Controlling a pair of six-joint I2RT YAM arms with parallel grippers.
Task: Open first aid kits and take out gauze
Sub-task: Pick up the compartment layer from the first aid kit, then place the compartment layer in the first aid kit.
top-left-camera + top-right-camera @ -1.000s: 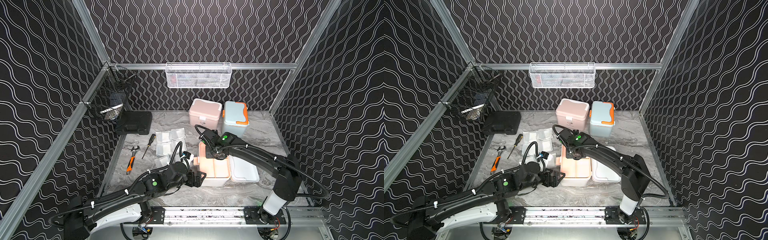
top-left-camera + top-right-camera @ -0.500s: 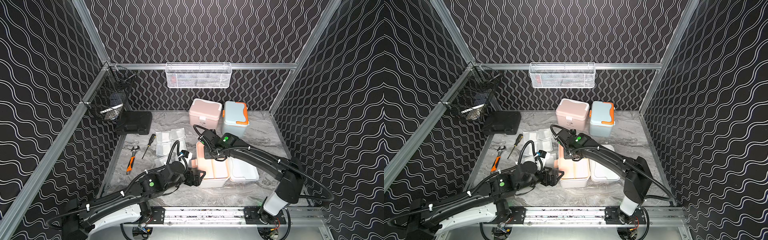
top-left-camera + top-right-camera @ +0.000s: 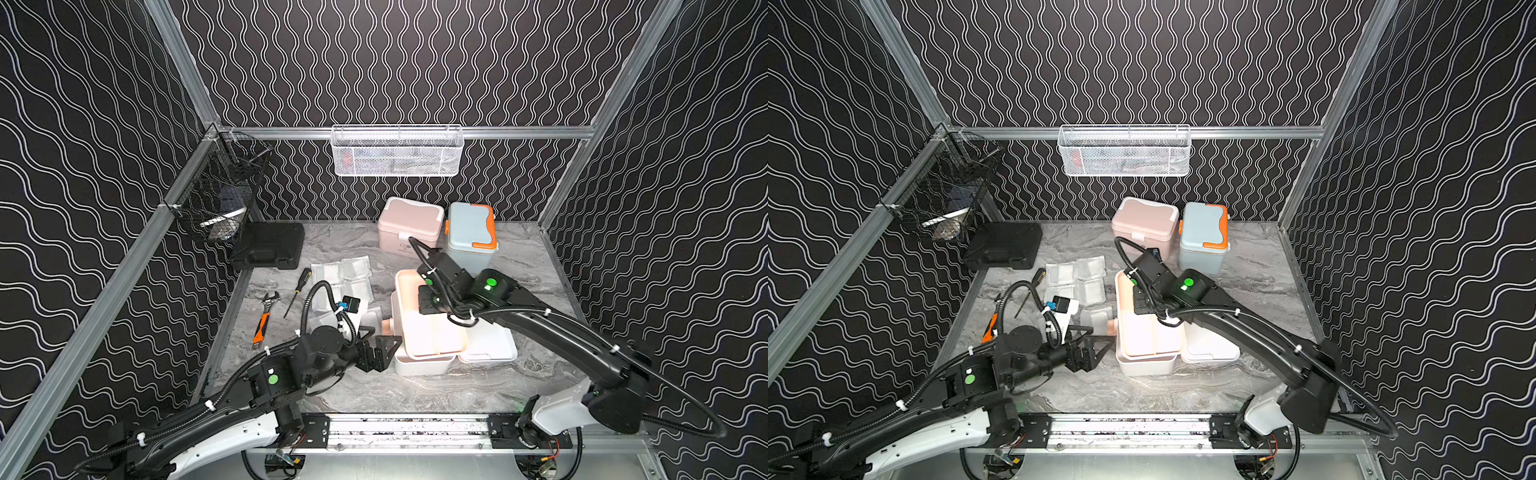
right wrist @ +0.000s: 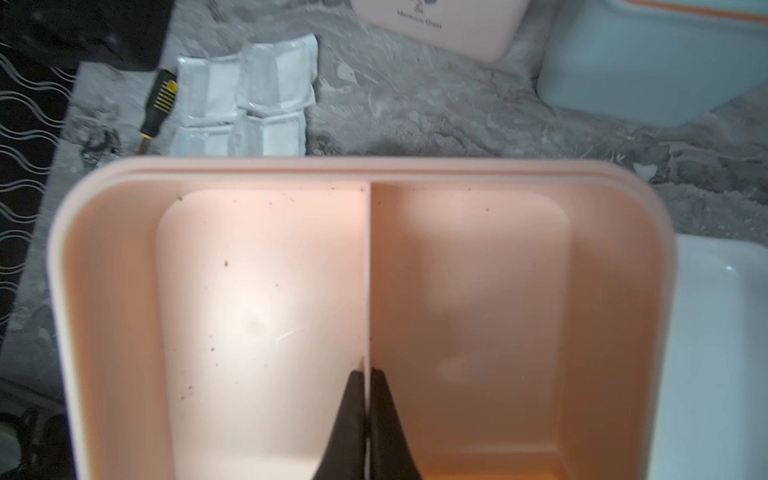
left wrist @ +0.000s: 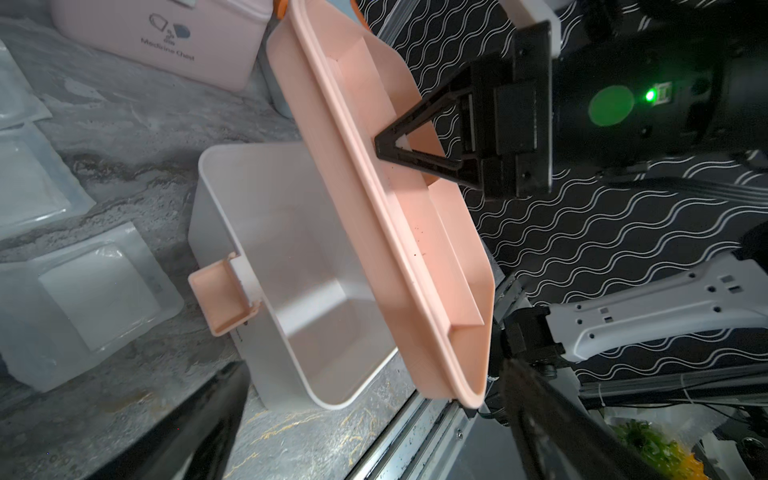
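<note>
Your right gripper (image 4: 365, 376) has its jaws pinched tight on the thin centre divider of the peach tray (image 4: 266, 291). It holds the tray at a tilt over the open white kit (image 5: 299, 232). Both tray compartments look empty, and in the left wrist view the box underneath shows only bare floor. The kit's lid (image 3: 490, 347) lies flat on the table, touching the box on the side away from your left arm.

Your left gripper (image 3: 386, 343) is held well up beside the box's near corner with its jaws spread wide and nothing between them. One gauze packet (image 5: 95, 291) lies just next to the box's peach latch (image 5: 224, 299). The rest of the gauze (image 3: 345, 274) is spread across the table, between the white kit and the screwdriver (image 3: 300, 286).

At the back, the pink kit (image 3: 409, 224) and the blue-grey kit (image 3: 471, 232) stand side by side with their lids down.

My read is that the white kit is finished or nearly so, since it is open, its tray is out and no gauze is visible inside. You can't tell from here whether the two rear kits have already been emptied and shut again. If they haven't, you have both left to open and clear once this tray is set down.
</note>
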